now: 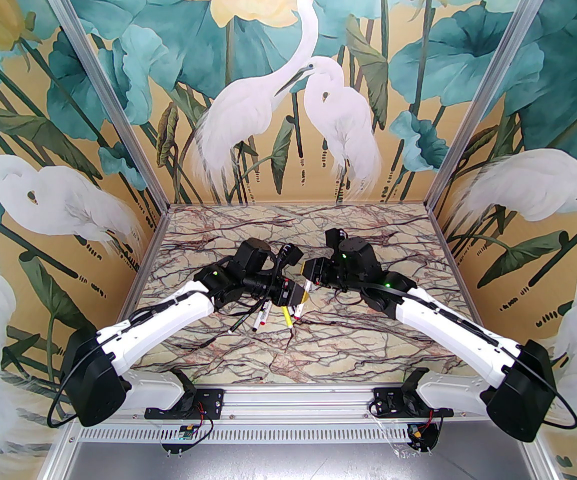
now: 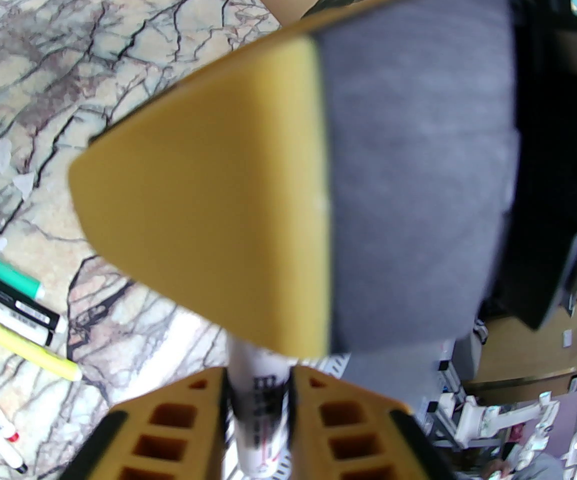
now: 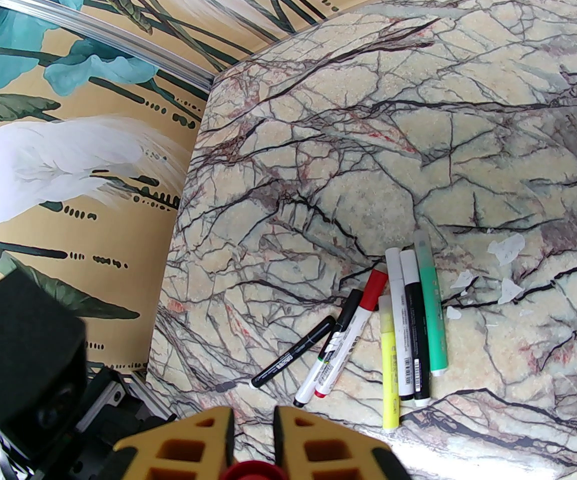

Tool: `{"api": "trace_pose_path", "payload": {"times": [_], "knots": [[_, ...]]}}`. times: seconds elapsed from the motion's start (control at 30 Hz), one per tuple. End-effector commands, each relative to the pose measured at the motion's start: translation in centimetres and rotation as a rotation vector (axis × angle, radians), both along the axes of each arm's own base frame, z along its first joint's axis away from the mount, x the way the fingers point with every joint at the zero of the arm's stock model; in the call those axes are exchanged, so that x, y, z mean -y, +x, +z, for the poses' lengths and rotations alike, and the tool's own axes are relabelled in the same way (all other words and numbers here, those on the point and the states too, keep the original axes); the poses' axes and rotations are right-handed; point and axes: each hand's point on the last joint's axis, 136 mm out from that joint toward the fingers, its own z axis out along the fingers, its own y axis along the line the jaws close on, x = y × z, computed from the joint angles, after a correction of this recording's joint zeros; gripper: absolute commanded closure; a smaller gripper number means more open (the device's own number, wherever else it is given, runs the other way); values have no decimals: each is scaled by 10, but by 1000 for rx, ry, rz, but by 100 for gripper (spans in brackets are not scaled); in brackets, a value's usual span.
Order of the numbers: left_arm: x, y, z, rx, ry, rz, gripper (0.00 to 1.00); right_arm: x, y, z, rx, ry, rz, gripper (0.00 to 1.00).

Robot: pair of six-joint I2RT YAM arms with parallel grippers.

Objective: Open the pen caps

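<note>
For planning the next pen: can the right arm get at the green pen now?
Probably not yet. The green pen lies free, with nothing over it, but the right gripper is shut on a red cap, so it is busy.

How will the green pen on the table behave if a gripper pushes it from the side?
The green pen is a smooth round barrel lying flat on the marble table, so it will probably roll. It looks slim and plastic, likely light and stiff.

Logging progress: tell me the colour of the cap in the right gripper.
Red. The cap shows best in the right wrist view, pinched in the right gripper.
</note>
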Motion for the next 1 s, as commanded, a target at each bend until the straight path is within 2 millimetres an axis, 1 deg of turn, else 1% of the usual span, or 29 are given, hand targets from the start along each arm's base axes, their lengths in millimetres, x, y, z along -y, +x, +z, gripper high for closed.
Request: {"api": "trace_pose_path", "payload": {"times": [0.0, 0.07, 0.2, 0.43, 0.6, 0.67, 0.77, 0.97], "knots": [[2, 3, 13, 46, -77, 36, 63, 1, -2, 18, 42, 58, -13, 85], [1, 4, 14, 51, -104, 52, 61, -1, -4, 22, 42, 81, -6, 85], [-1, 8, 21, 80, -161, 101, 62, -5, -6, 29, 43, 135, 6, 85], [2, 5, 33, 86, -244, 94, 62, -12, -9, 30, 32, 194, 32, 85], [4, 6, 31, 70, -257, 93, 63, -15, -10, 32, 41, 234, 43, 85], [5, 6, 31, 71, -259, 97, 67, -14, -11, 32, 42, 235, 42, 85], [4, 8, 28, 71, -246, 110, 70, -12, -11, 32, 51, 245, 36, 85], [5, 8, 22, 52, -232, 103, 71, -6, -10, 37, 85, 256, 11, 85]]}}
